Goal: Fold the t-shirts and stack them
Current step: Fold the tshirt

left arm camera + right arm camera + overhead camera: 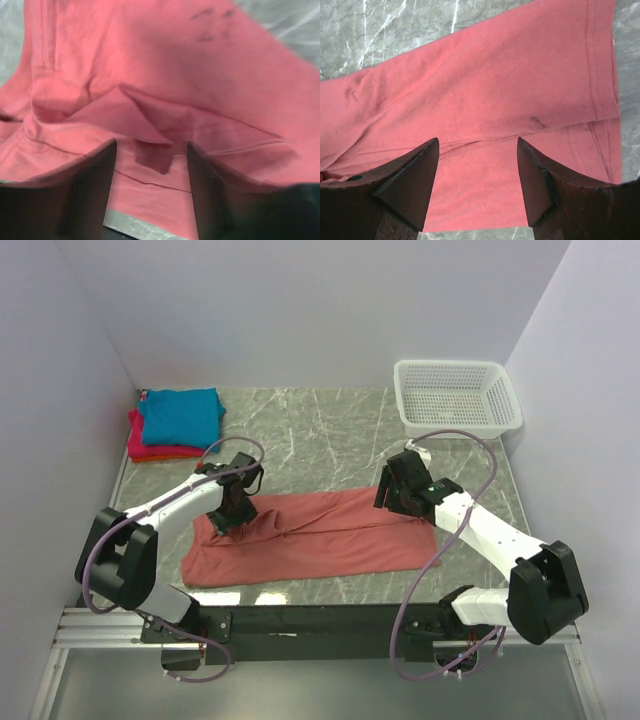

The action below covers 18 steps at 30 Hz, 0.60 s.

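Note:
The salmon-red t-shirt [310,540] lies folded lengthwise into a long band across the front middle of the table. My left gripper [233,516] is open just above its left end, where a folded flap shows [135,120]. My right gripper [397,502] is open and empty over the shirt's right end, near the hem [600,65]. The teal-blue t-shirt [180,415] lies folded on top of the magenta-pink t-shirt [150,448] at the back left corner.
A white plastic mesh basket [457,395] stands at the back right. The table is grey marble [320,430]. White walls close in the left, back and right sides.

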Motion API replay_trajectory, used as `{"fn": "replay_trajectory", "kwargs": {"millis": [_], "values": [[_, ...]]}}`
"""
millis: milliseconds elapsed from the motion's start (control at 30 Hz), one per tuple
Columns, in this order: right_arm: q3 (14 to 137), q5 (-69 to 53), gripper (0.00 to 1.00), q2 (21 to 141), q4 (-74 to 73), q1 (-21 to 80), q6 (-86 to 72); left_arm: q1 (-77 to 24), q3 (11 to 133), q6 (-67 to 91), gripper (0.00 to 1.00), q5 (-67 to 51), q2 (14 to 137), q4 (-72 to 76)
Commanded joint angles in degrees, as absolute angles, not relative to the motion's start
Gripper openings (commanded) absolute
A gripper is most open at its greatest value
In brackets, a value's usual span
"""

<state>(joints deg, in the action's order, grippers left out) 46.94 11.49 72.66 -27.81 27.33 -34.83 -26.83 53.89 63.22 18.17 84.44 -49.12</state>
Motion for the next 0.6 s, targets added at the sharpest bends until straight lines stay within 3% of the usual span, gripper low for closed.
{"fn": "replay_trajectory", "kwargs": {"millis": [0,67,100,133,367,567], "values": [[48.34,11.87,0.70,73.30,-26.01,27.07,-33.93,-26.81,53.61,63.63,0.48,17.05,86.91,-50.71],[48.17,11.95,0.70,73.30,-26.19,27.16,-33.93,-26.89,53.61,63.98,0.28,17.22,87.71,-51.67],[48.08,12.30,0.70,73.13,-26.37,27.16,-34.01,-26.89,53.53,64.33,0.07,17.31,87.80,-52.11],[47.90,12.39,0.70,72.95,-26.37,27.16,-34.01,-26.89,53.35,64.34,0.01,17.23,87.45,-52.29],[46.23,12.13,0.70,70.32,-26.02,27.07,-33.93,-27.07,48.53,67.49,0.01,17.93,78.15,-59.14],[43.77,4.14,0.70,68.56,-21.28,27.51,-30.51,-27.07,42.29,74.07,0.01,13.45,66.38,-66.26]]}}
